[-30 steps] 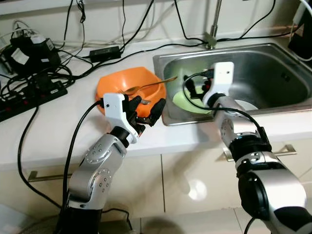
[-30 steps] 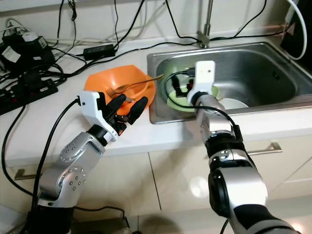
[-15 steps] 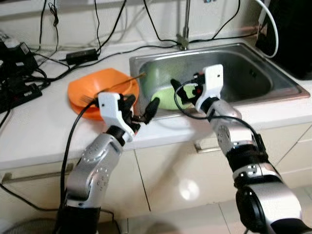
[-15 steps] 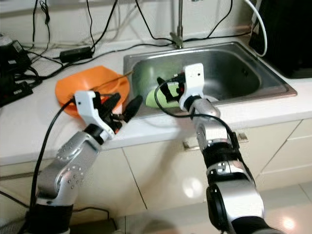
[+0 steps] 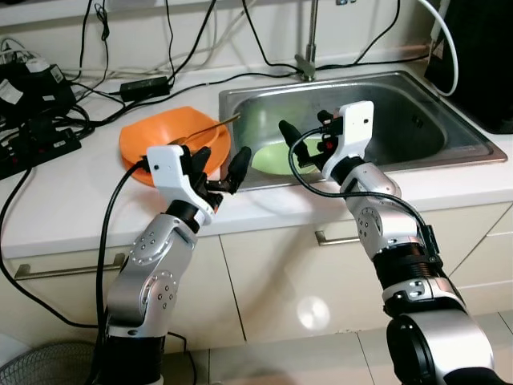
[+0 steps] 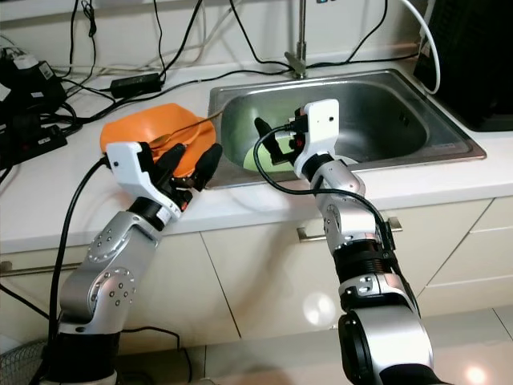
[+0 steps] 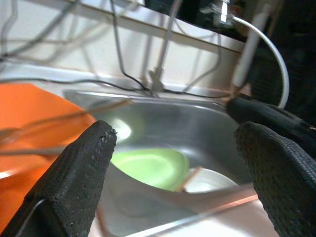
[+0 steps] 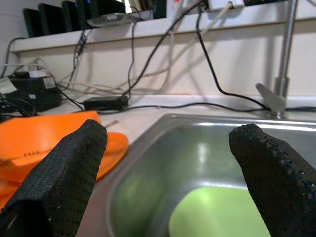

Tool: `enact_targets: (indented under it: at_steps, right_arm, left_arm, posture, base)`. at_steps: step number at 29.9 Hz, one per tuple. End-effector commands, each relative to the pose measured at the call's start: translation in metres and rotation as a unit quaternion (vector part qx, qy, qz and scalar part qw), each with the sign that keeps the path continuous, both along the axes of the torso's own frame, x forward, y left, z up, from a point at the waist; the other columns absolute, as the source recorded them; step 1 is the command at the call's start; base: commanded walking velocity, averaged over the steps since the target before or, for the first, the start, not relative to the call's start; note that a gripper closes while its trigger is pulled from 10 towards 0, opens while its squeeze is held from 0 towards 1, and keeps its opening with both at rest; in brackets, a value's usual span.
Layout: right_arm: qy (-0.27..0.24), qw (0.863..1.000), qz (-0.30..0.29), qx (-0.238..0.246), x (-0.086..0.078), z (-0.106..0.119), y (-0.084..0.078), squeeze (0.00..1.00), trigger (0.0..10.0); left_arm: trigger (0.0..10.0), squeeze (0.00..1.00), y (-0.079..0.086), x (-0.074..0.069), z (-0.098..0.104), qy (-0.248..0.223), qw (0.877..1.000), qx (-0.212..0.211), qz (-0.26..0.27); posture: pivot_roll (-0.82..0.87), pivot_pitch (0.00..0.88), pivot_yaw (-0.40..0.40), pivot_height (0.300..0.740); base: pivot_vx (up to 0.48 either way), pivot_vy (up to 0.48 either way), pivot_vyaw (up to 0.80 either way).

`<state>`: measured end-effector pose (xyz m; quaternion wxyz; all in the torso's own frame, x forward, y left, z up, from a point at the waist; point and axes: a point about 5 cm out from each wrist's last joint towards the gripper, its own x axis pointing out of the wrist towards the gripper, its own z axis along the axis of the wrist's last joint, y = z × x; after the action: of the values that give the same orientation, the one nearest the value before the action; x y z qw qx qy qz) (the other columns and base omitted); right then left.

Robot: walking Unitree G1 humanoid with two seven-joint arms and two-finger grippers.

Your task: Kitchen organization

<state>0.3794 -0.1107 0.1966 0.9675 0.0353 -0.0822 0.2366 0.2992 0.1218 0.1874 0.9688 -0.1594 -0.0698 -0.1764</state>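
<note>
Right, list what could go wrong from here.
The fork lies loose across the orange bowl, its handle poking over the sink rim; a nudge from the open left gripper could tip it in.

The open right gripper hovers over the green plate; cables on the counter could snag.

Green plate (image 5: 276, 157) lies in sink (image 5: 449, 128).

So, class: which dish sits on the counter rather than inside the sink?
The orange bowl, left of the sink, with cutlery across it; the green plate lies inside the basin.
</note>
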Motion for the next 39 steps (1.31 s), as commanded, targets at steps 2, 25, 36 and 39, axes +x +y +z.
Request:
enact_targets:
  at_steps: [2, 25, 36, 39]
  right_arm:
    - [-0.012, 1.000, 0.015, 0.012, -0.005, 0.002, 0.003, 0.00, 10.0]
    - [-0.057, 0.998, 0.033, -0.010, -0.041, 0.005, 0.005, 0.00, 10.0]
    - [-0.072, 0.996, 0.043, -0.008, -0.047, 0.013, 0.014, 0.00, 10.0]
    - [-0.067, 0.997, 0.044, -0.010, -0.048, 0.011, 0.014, 0.00, 10.0]
  left_arm:
    - [10.0, 0.00, 0.012, 0.004, 0.013, -0.053, 0.996, 0.044, 0.065]
    - [10.0, 0.00, 0.024, 0.001, 0.028, -0.124, 0.971, 0.112, 0.172]
    - [10.0, 0.00, 0.026, 0.002, 0.033, -0.127, 0.970, 0.102, 0.180]
    - [10.0, 0.00, 0.025, 0.000, 0.034, -0.132, 0.972, 0.086, 0.176]
  posture:
    - [-0.01, 0.000, 0.103, 0.740]
    - [-0.03, 0.000, 0.105, 0.740]
    - [-0.02, 0.000, 0.103, 0.740]
    - [-0.02, 0.000, 0.102, 0.740]
  base:
    - [0.000, 0.000, 0.00]
    - [0.086, 0.000, 0.00]
    - [0.454, 0.000, 0.00]
    - [0.272, 0.000, 0.00]
